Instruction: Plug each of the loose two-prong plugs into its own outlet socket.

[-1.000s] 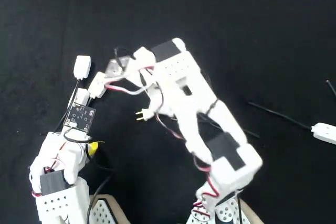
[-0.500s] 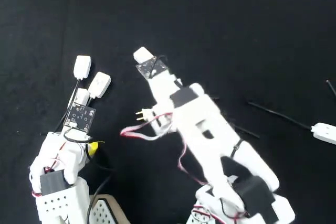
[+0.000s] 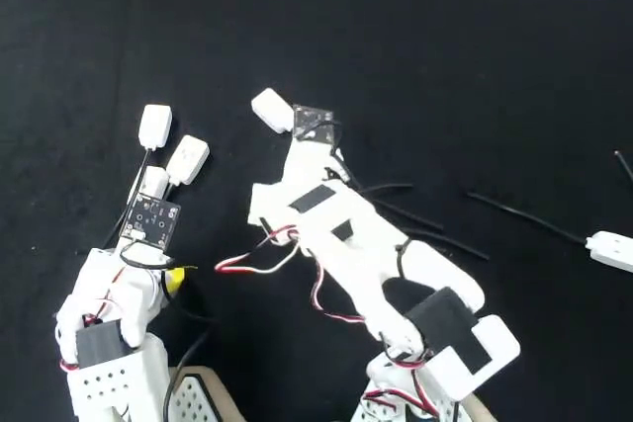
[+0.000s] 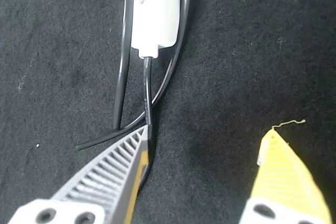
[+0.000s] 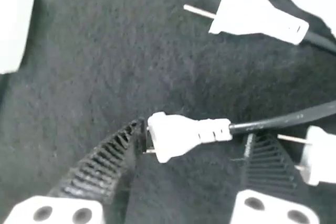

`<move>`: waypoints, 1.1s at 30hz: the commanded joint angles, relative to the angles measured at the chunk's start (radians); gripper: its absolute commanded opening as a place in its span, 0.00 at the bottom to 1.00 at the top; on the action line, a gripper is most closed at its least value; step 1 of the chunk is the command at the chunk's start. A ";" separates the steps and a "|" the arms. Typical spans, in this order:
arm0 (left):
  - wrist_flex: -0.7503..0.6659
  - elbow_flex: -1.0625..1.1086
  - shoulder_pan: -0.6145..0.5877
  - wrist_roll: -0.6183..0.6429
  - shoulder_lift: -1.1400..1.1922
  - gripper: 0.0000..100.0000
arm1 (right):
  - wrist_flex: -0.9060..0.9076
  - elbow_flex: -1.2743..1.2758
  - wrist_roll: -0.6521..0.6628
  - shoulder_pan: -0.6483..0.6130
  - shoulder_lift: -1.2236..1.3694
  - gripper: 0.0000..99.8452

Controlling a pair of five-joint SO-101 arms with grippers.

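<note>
In the right wrist view a white two-prong plug (image 5: pixel 184 136) on a black cable lies on the black table between the dark fingers of my right gripper (image 5: pixel 197 132), which is open. Its prongs are against one finger. A second white plug (image 5: pixel 252 13) lies farther off and a third plug (image 5: pixel 317 156) lies beside one finger. In the high view the right arm (image 3: pixel 336 234) covers these plugs. My left gripper (image 4: pixel 207 132) is open over black cables, just short of a white socket (image 4: pixel 156 14). Two white sockets (image 3: pixel 155 126) (image 3: pixel 187 160) lie ahead of the left gripper (image 3: pixel 153 185).
A white block (image 5: pixel 13 24) lies beside the right gripper. Thin black cables (image 3: pixel 514 212) cross the table at the right, ending at a white piece (image 3: pixel 610 249) by the right edge. The far quarter of the black table (image 3: pixel 445 46) is bare.
The right arm turned its gripper over the table's middle and folded down low. The plug that lay exposed at centre is now covered by it. The left arm has not moved.
</note>
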 commanded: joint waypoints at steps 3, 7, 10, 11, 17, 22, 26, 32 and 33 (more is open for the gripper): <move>-0.005 0.019 0.001 -0.009 -0.002 0.33 | -0.028 -0.027 -0.012 0.063 0.001 0.30; -0.005 0.019 0.001 -0.009 -0.002 0.33 | -0.029 -0.027 -0.012 0.060 0.002 0.30; -0.005 0.019 0.001 -0.009 -0.002 0.33 | -0.029 -0.027 -0.008 0.060 0.001 0.30; -0.005 0.019 0.001 -0.009 -0.002 0.33 | -0.029 -0.027 -0.005 0.060 0.001 0.30; -0.005 0.019 0.001 -0.009 -0.002 0.33 | -0.028 -0.027 -0.002 0.061 0.001 0.15; -0.005 0.019 0.001 -0.009 -0.002 0.33 | -0.021 -0.025 0.060 0.064 -0.005 0.04; -0.005 0.019 0.004 -0.009 -0.002 0.33 | 0.069 -0.024 0.087 0.072 -0.081 0.03; 0.002 0.019 0.030 -0.009 -0.002 0.33 | 0.209 -0.002 0.209 0.126 -0.260 0.03; 0.002 0.019 0.030 -0.009 -0.002 0.33 | 0.210 0.007 0.232 0.141 -0.282 0.03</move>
